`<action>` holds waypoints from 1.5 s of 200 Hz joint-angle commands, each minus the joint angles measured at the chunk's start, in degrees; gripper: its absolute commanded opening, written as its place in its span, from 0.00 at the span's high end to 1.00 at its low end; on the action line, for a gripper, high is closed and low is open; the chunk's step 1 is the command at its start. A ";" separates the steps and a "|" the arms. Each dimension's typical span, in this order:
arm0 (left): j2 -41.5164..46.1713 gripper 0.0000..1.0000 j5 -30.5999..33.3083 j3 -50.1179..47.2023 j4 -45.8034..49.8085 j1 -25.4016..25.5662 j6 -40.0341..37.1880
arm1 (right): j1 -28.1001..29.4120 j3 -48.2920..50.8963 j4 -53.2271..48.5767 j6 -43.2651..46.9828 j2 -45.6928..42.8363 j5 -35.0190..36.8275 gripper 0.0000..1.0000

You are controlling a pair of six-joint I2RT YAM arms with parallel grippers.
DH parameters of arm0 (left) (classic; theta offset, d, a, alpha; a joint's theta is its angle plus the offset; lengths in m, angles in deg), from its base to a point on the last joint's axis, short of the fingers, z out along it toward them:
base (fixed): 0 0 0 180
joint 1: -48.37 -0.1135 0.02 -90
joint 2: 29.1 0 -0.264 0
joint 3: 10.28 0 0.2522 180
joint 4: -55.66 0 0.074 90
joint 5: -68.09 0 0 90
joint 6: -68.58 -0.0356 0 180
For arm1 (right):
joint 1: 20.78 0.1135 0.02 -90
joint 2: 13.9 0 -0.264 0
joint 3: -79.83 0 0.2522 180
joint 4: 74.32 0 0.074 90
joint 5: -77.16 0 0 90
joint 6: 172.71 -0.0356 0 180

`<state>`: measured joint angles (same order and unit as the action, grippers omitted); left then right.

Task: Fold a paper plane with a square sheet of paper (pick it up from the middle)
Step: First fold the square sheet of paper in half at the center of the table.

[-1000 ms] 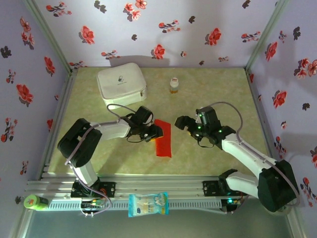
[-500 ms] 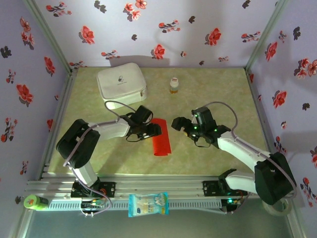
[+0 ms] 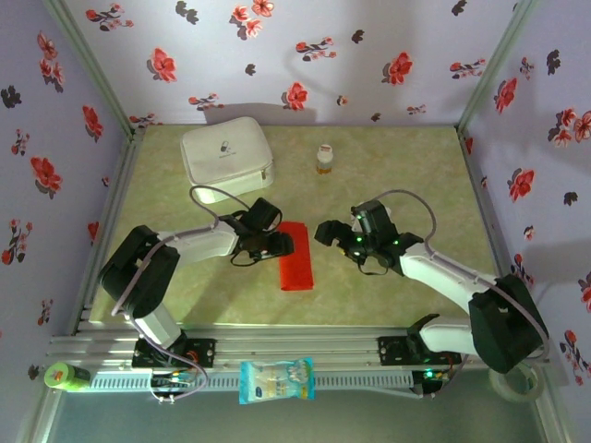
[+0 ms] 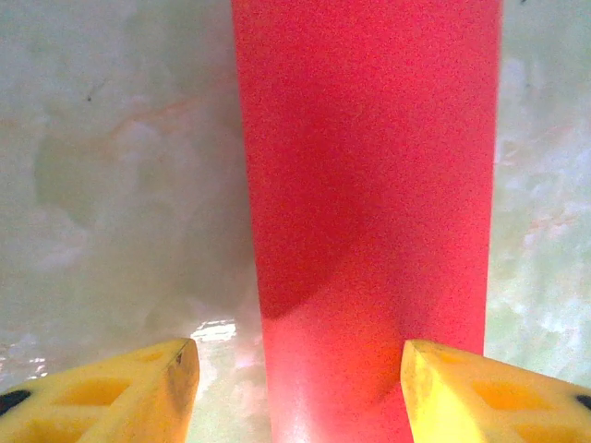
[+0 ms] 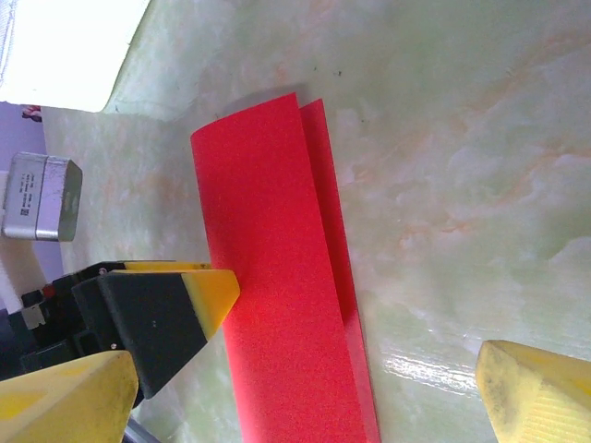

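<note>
Paper sheet [image 3: 295,258], one, lies folded between left gripper [image 3: 285,245] and right gripper [image 3: 325,232].

Left arm [image 3: 199,242] and right arm [image 3: 443,272]: white and black
Yellow fingertips [image 4: 138,388]; a grey cable [image 3: 212,189] loops behind each gripper; green lights [image 3: 357,243] glow behind the right gripper [image 3: 328,233].

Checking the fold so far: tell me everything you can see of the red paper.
The red paper is thin, plain, folded into a narrow strip, two layers slightly offset so the lower edge peeks out along one side. It lies on the table, one long edge between the open fingers of the left gripper, not pinched.
</note>
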<state>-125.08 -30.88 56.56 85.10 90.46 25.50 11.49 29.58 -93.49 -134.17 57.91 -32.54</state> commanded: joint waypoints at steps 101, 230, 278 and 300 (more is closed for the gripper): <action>-4.29 0.39 1.13 1.58 1.88 -0.49 -1.13 | 1.83 0.03 1.48 -1.36 2.28 1.69 0.05; -10.22 0.37 2.21 4.84 7.30 -0.43 -1.79 | 2.09 -0.51 -1.79 -0.74 1.98 3.97 0.05; -11.49 0.36 3.54 5.19 8.86 -0.37 -1.45 | 2.09 -0.35 -2.35 -0.83 1.92 4.80 0.04; -12.05 0.36 4.05 5.43 9.20 -0.34 -1.24 | 2.09 -0.46 -2.59 -0.74 1.93 5.09 0.04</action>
<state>-131.57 -30.25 63.88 94.08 90.35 23.68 13.13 29.58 -94.35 -134.37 59.94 -29.15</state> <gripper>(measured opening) 0.636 0.956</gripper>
